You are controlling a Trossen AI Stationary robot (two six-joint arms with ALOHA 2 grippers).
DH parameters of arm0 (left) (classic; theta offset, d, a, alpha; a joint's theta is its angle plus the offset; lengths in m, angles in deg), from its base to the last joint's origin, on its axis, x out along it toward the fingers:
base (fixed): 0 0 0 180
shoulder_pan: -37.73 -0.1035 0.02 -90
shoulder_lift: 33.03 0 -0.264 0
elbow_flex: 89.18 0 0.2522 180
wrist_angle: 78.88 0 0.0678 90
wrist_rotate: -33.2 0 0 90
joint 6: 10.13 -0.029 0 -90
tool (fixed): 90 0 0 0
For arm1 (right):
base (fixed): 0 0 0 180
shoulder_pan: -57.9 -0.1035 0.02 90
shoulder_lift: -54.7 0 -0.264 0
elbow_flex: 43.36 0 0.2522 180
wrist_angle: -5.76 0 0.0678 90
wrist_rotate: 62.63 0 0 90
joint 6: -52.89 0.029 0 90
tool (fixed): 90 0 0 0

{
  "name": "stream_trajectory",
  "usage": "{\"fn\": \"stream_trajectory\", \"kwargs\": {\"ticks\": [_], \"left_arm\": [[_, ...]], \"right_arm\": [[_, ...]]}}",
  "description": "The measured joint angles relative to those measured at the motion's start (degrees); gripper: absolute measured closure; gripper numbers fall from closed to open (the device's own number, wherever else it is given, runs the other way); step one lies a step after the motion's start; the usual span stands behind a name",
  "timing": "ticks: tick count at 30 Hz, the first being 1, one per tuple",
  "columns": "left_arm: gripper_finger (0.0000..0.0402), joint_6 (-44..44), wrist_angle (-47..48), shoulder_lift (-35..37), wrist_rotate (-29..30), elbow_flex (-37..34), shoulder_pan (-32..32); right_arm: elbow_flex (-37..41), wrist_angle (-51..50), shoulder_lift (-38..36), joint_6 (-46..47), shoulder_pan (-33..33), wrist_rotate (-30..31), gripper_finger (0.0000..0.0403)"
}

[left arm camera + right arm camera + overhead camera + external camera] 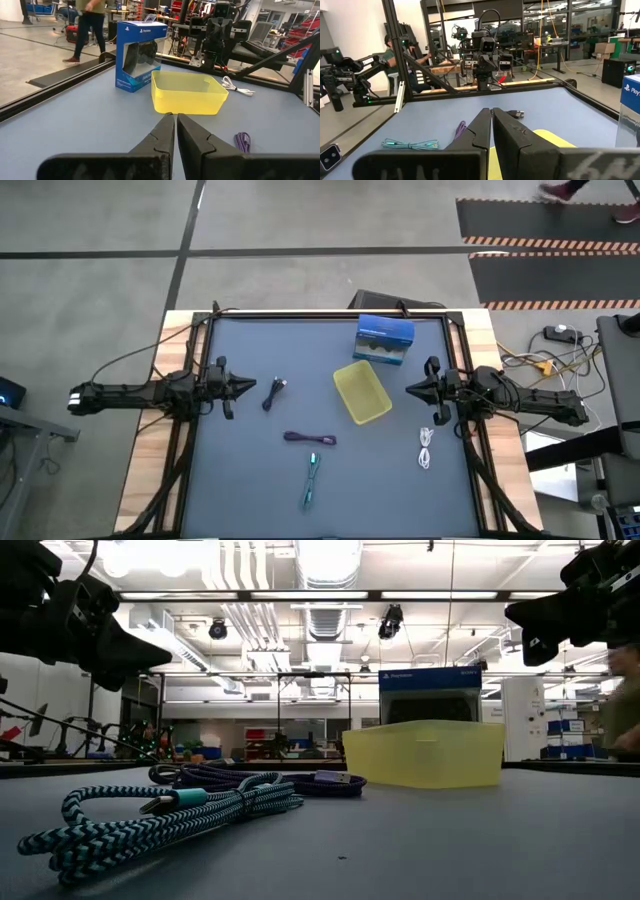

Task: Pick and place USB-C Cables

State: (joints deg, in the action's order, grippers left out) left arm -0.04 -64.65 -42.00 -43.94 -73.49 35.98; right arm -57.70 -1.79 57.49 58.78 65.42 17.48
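Note:
Four cables lie flat on the blue-grey table: a black one (275,392) just right of my left gripper, a dark purple one (309,439) at the middle, a teal one (312,481) nearer the near edge, a white one (427,446) near my right gripper. The teal cable (160,820) and the purple cable (260,778) fill the low view's foreground. My left gripper (254,387) hovers shut at the table's left, above the surface. My right gripper (410,390) hovers shut at the right, beside the yellow bin (362,392). Neither touches anything.
A shallow yellow bin (187,91) sits right of centre. A blue controller box (384,340) stands behind it toward the far edge. A black frame (330,313) borders the table. A person walks in the room beyond (92,25).

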Motion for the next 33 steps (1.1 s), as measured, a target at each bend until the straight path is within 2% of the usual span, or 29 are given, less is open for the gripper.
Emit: {"fn": "stream_trajectory", "kwargs": {"ticks": [18, 20, 23, 25, 33], "left_arm": [[0.0396, 0.2, 0.0, 0.0, 0.0, 0.0, 0.0], [0.0396, 3.4, 0.0, 0.0, -0.4, 0.0, 0.0], [0.0396, 15.4, 0.0, 0.0, -0.8, 0.0, 0.0], [0.0396, 19.9, -0.5, 0.0, -0.7, -0.1, 0.0], [0.0396, 19.1, -13.9, 0.0, -1.7, -0.1, 0.1]], "right_arm": [[0.0, 0.0, 0.0, 0.0, 0.0, 0.0, 0.039], [0.0, 0.0, 0.0, 0.0, 0.0, 0.0, 0.039], [0.0, 0.0, 0.0, 0.0, 0.0, 0.0, 0.039], [0.0, 0.0, 0.0, 0.0, 0.0, 0.0, 0.039], [0.0, 0.0, 0.0, -0.5, 0.0, 1.1, 0.039]]}}
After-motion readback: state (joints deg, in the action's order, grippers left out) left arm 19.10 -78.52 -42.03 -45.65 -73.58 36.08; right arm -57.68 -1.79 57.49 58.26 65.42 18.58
